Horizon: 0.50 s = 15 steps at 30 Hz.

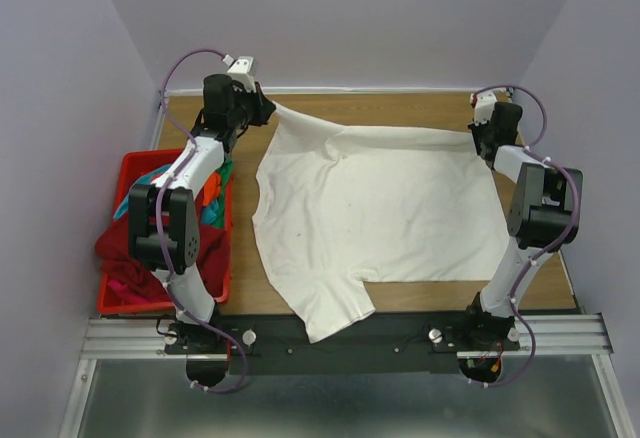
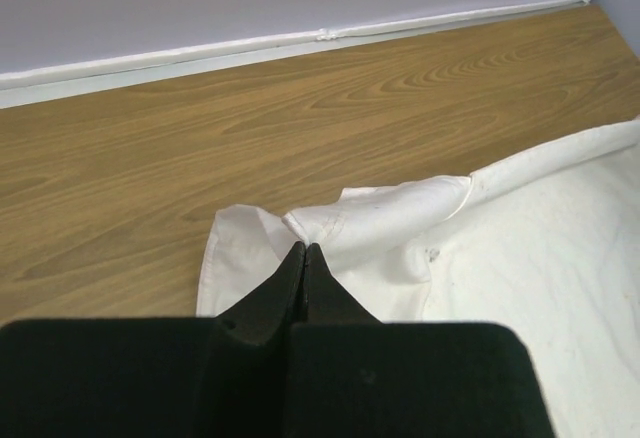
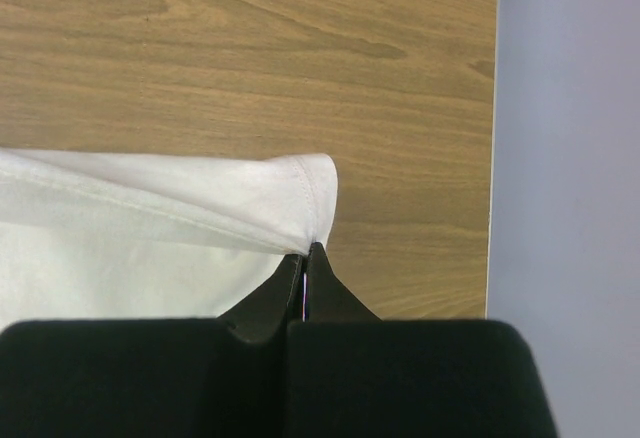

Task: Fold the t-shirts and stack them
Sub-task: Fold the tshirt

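Note:
A large white t-shirt (image 1: 380,208) lies spread over the wooden table, one sleeve hanging over the near edge. My left gripper (image 1: 268,108) is at its far left corner, shut on a pinch of the white fabric (image 2: 400,208); in its wrist view the left gripper (image 2: 304,248) meets the cloth tip to tip. My right gripper (image 1: 480,138) is at the far right corner. In the right wrist view the right gripper (image 3: 311,250) is shut on the hemmed edge of the shirt (image 3: 130,218). The stretch of cloth between the two grippers sags. Other t-shirts, dark red (image 1: 120,248), teal (image 1: 150,178) and orange (image 1: 212,193), lie bunched together.
The bunched shirts fill a red plastic basket (image 1: 150,307) at the table's left side, beside the left arm. Bare wood (image 1: 400,108) shows behind the white shirt up to the back wall. The table's right edge (image 3: 494,158) is close to my right gripper.

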{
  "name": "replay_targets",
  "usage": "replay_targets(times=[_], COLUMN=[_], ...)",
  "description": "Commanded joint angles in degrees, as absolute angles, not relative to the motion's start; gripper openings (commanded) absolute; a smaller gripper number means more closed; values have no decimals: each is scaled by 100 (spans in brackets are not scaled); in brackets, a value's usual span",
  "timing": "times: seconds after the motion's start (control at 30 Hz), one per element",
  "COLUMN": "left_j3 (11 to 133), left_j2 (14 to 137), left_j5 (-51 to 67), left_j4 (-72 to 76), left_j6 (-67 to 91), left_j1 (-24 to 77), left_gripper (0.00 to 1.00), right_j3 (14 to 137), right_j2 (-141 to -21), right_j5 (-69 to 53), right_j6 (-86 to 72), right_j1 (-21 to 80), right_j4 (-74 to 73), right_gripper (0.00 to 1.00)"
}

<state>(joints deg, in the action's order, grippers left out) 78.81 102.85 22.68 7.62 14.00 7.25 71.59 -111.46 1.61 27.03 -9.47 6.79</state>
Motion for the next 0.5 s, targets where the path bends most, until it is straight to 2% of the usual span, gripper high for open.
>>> replay_targets(times=[0.0,0.47], left_j3=[7516,6856], left_j2=[9836,9255], left_j5=[2048,1749], left_j4=[975,1037], left_j6=[1406,1512], left_j1=[782,949], left_gripper=[0,0], right_j3=[7032,6742], right_j2=[-10855,-10618], right_j5=[114,62], right_j6=[2725,2751], right_j1=[-1002,-1116], right_j4=[747,800], right_gripper=[0,0])
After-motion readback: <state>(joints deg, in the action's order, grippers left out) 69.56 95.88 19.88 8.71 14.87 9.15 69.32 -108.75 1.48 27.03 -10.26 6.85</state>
